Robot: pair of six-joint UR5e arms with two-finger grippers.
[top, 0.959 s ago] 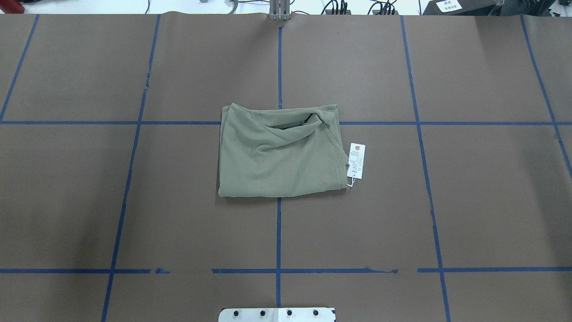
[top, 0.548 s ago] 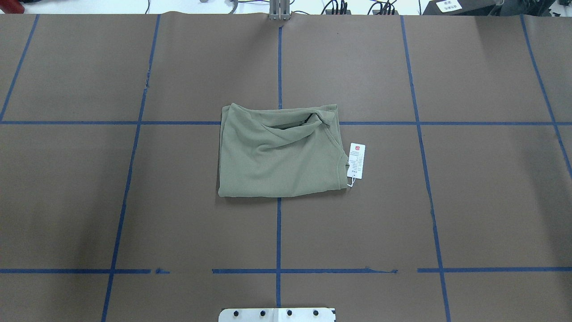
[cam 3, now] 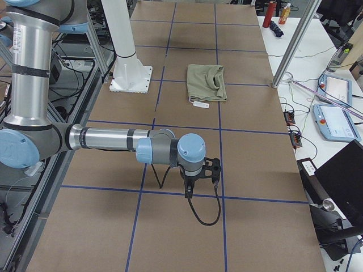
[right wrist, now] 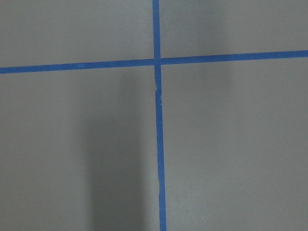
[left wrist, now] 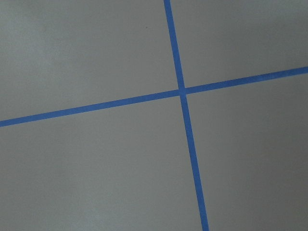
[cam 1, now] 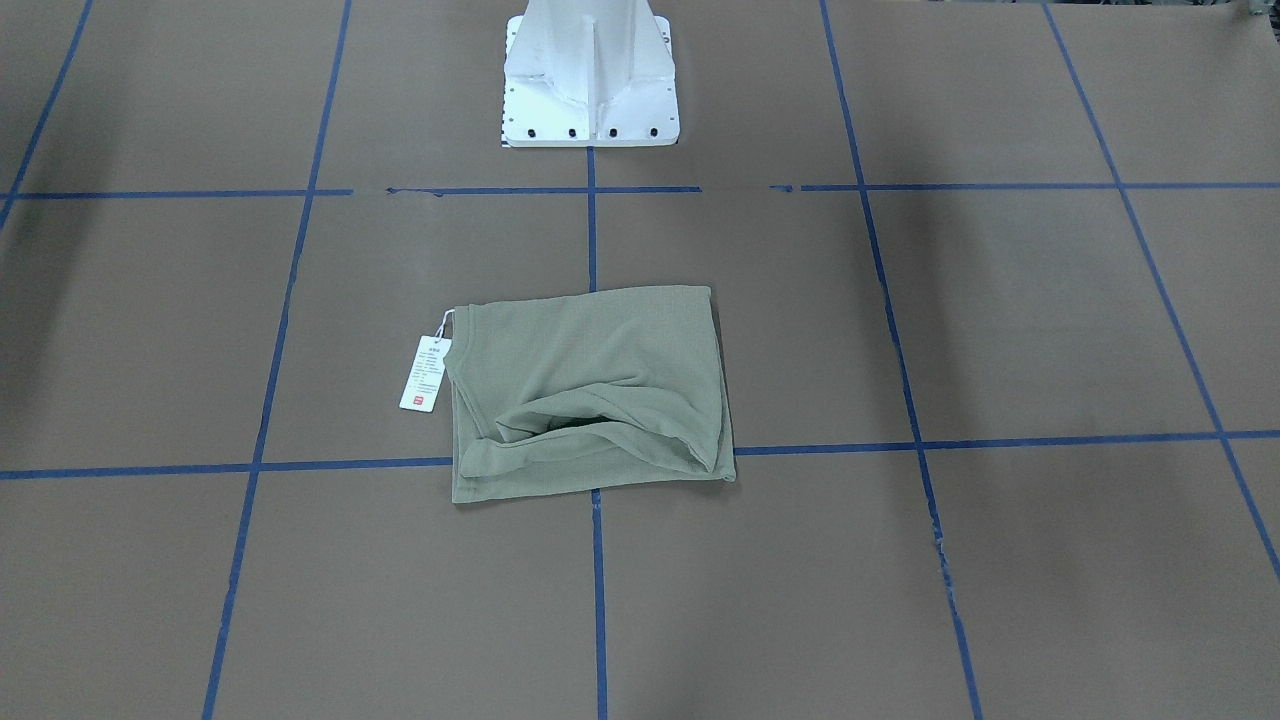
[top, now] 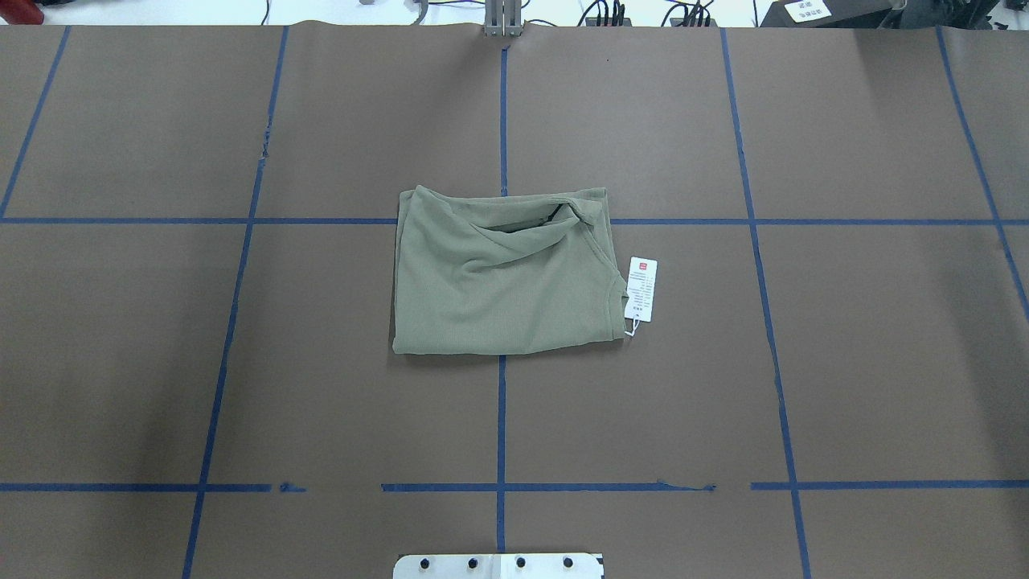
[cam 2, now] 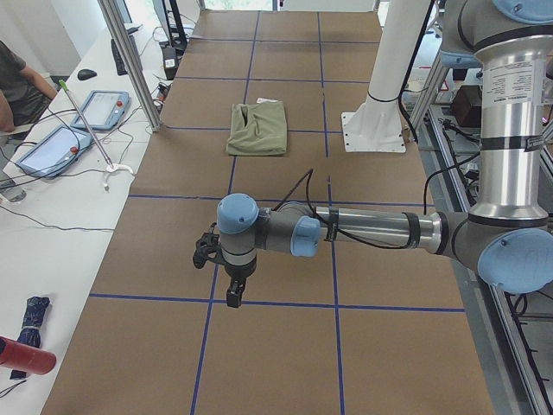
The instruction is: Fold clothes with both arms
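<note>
The shirt (top: 498,289) was matt, finely ribbed knit cloth, its hang tag (top: 641,289) smooth white paper. My table (top: 804,362) looked matt brown, like paper.

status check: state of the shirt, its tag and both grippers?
Sage-green knit shirt: folded into a compact rectangle, flat on the brown table, one loose pucker along its far edge; nothing grips it.
White hang tag: exposed, flat on the table at the shirt's edge on the robot's right.
Left gripper: pointing down over the table, well clear of the shirt; fully open.
Right gripper: same, towards the table's opposite end.
</note>
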